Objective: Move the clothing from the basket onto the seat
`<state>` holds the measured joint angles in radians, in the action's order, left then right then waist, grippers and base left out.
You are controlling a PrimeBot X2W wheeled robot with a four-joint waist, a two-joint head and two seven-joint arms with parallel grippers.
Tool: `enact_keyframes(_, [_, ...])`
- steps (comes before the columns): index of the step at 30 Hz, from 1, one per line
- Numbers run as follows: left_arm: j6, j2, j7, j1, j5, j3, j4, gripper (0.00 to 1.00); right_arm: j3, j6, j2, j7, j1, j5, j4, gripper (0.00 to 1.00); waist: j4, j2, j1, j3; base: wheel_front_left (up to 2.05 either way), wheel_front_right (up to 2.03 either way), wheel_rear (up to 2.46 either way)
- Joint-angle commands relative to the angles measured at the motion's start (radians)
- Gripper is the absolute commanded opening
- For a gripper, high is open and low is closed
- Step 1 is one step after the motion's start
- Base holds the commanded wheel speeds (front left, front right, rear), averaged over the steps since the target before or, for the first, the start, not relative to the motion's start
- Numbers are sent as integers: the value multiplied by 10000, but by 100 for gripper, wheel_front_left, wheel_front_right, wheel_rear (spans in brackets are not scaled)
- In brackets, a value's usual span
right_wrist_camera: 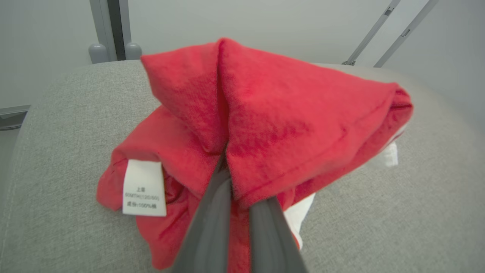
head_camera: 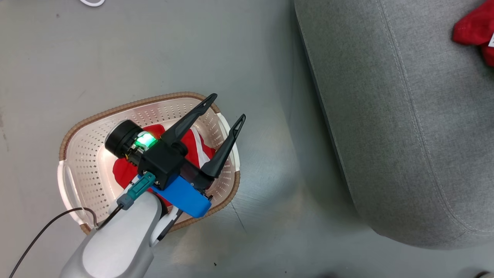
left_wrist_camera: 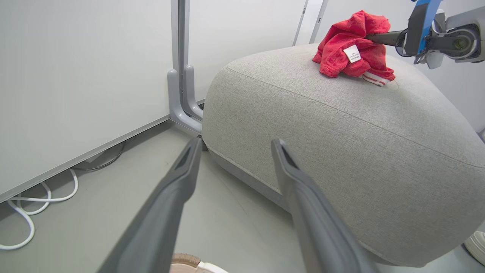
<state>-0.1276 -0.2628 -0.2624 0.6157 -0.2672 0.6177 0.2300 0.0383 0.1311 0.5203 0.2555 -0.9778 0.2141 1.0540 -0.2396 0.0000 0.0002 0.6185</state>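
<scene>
Your left gripper (head_camera: 227, 106) hovers above the basket (head_camera: 115, 110), pale forearm angled up, long dark fingers spread. Inside the basket's perforated cream plastic lies a crumpled red garment (head_camera: 123, 173). Right of the basket, well apart, your right gripper (right_wrist_camera: 227, 167) pinches the other red garment (right_wrist_camera: 288, 125) on the grey woven seat (head_camera: 405, 116).

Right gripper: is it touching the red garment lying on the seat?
Touching. The right wrist view shows the right gripper shut on the red garment, with cloth pinched between its fingers, above the seat.
</scene>
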Motion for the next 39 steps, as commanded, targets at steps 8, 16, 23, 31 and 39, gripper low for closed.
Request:
enact_keyframes(8, [-20,66,-30,13,42,-160,86,100,357,-7,-380,84,-84,-365,61,36,-73,0,-2,-198,0,0,0])
enact_keyframes(16, [-27,538,-32,-426,-174,-221,378,100,361,-8,-216,90,504,-547,46,100,191,0,-2,-1331,0,0,0])
enact_keyframes(23, [-31,1125,-31,-1397,-427,-749,770,100,15,-7,-165,67,1604,-670,-488,100,567,0,-2,-2927,0,0,0])
enact_keyframes(31, [-35,1586,-31,-2526,-668,-1529,1128,100,-357,-7,-469,-115,3051,-555,-1713,100,1011,0,-2,-4294,0,0,0])
enact_keyframes(39, [-37,1800,-32,-3580,-638,-2635,1167,100,-504,-7,-1265,-668,5419,-830,-4521,100,1549,0,-2,-5300,0,0,0])
